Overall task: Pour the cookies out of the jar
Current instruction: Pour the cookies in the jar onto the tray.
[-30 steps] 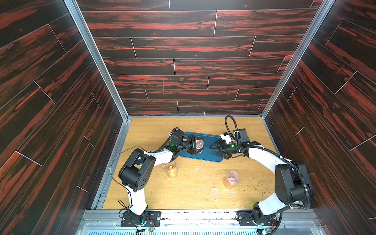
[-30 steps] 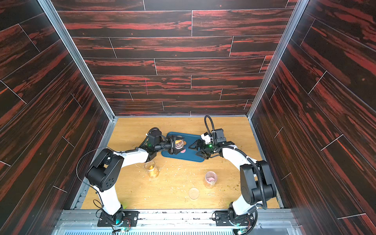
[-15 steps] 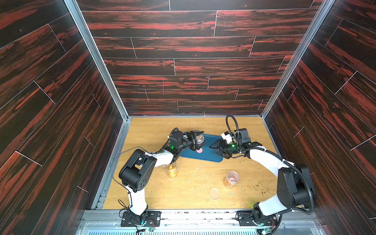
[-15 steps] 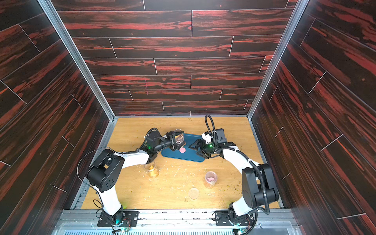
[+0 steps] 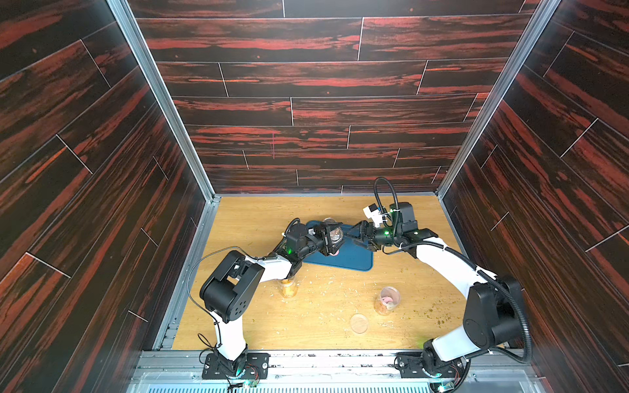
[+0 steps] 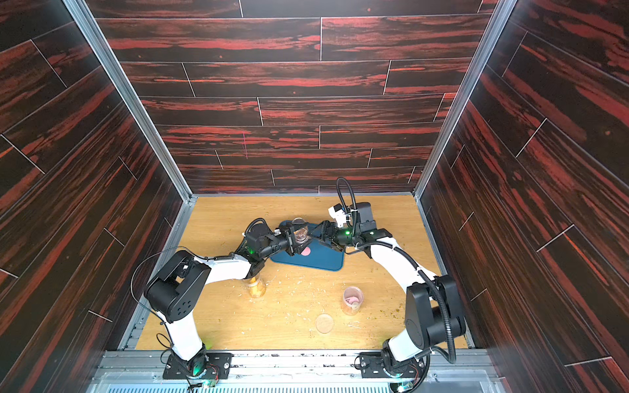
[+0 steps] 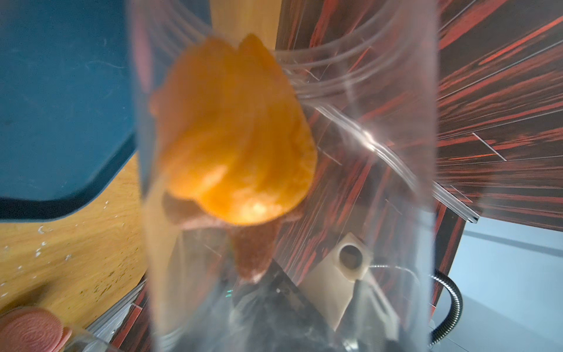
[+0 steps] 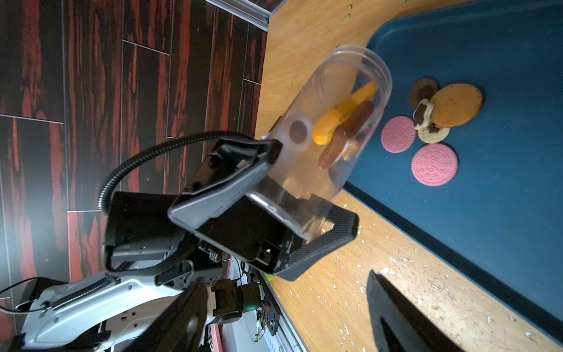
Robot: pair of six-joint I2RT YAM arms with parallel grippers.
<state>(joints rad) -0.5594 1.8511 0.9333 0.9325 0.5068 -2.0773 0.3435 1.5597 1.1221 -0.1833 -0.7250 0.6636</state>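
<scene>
My left gripper (image 5: pixel 327 238) (image 6: pixel 295 240) (image 8: pixel 310 186) is shut on the base of a clear jar (image 5: pixel 333 233) (image 6: pixel 301 234) (image 8: pixel 335 122). It holds the jar tipped, mouth over the blue tray (image 5: pixel 350 260) (image 6: pixel 321 260) (image 8: pixel 502 167) (image 7: pixel 61 106). Orange and brown cookies (image 8: pixel 344 128) (image 7: pixel 237 146) still lie inside the jar. Several cookies (image 8: pixel 434 164), pink, orange and brown, lie on the tray below the mouth. One pink cookie (image 5: pixel 335 252) (image 6: pixel 306 251) shows in both top views. My right gripper (image 5: pixel 357 233) (image 6: pixel 323 233) (image 8: pixel 289 320) is open and empty at the tray's right side, facing the jar.
On the wooden table stand a jar with orange biscuits (image 5: pixel 288 287) (image 6: pixel 257 287) under the left arm and an open jar with pink biscuits (image 5: pixel 386 299) (image 6: pixel 352 299) at front right. A round lid (image 5: pixel 359 323) (image 6: pixel 324 323) lies beside it. Pale crumbs are scattered around.
My left gripper has lifted the jar slightly off the tray and tipped it further. The right arm has risen and stays open.
</scene>
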